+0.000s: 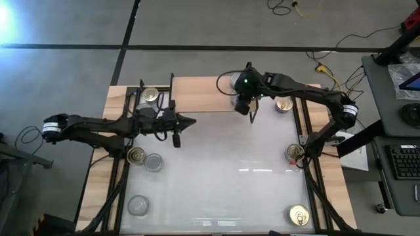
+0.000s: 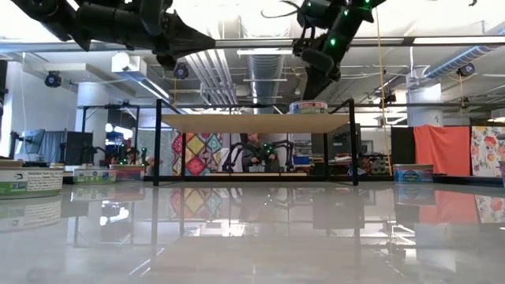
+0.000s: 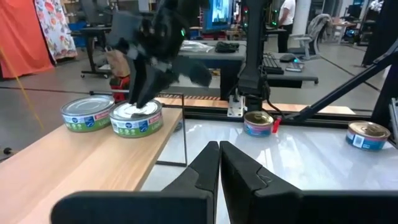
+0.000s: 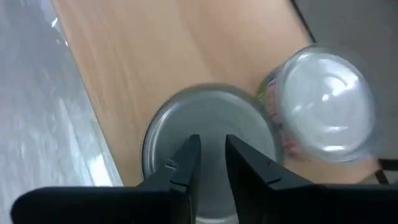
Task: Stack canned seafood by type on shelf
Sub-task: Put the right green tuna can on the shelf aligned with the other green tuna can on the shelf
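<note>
The right gripper [image 4: 208,163] hangs directly above a silver-lidded tin [image 4: 208,140] on the shelf [image 1: 200,95], fingers narrowed and empty over its lid, a second silver tin [image 4: 323,102] touching beside it, while the left gripper [image 3: 219,165], pressed closed, waits farther off over the tabletop [image 1: 223,170]; the tin's label is hidden.

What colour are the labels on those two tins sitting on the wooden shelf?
Green and white, with a blue oval logo, on both tins; clearest in the left wrist view.
</note>
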You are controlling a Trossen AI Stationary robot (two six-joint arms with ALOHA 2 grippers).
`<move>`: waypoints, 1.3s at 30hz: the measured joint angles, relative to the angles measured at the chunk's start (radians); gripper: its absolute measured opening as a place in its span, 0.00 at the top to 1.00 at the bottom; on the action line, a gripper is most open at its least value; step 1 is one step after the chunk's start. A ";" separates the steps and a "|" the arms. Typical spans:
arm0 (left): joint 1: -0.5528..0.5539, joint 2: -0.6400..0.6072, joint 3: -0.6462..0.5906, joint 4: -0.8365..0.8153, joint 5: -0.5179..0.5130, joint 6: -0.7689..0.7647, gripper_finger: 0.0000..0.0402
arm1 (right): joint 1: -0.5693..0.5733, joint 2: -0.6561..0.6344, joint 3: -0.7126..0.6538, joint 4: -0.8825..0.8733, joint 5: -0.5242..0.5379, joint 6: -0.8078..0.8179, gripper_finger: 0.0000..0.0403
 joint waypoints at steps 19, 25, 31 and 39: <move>-0.045 0.000 0.000 -0.035 0.000 -0.004 1.00 | -0.171 0.150 0.102 0.096 -0.004 -0.063 0.79; -0.055 0.001 0.000 -0.044 -0.001 -0.004 1.00 | -0.168 0.193 0.107 0.132 -0.006 -0.078 0.83; -0.055 0.001 0.000 -0.044 -0.001 -0.004 1.00 | -0.168 0.190 0.105 0.159 -0.006 -0.085 0.84; -0.055 0.001 0.000 -0.044 -0.014 0.003 1.00 | -0.148 0.058 0.120 0.138 -0.046 -0.071 0.79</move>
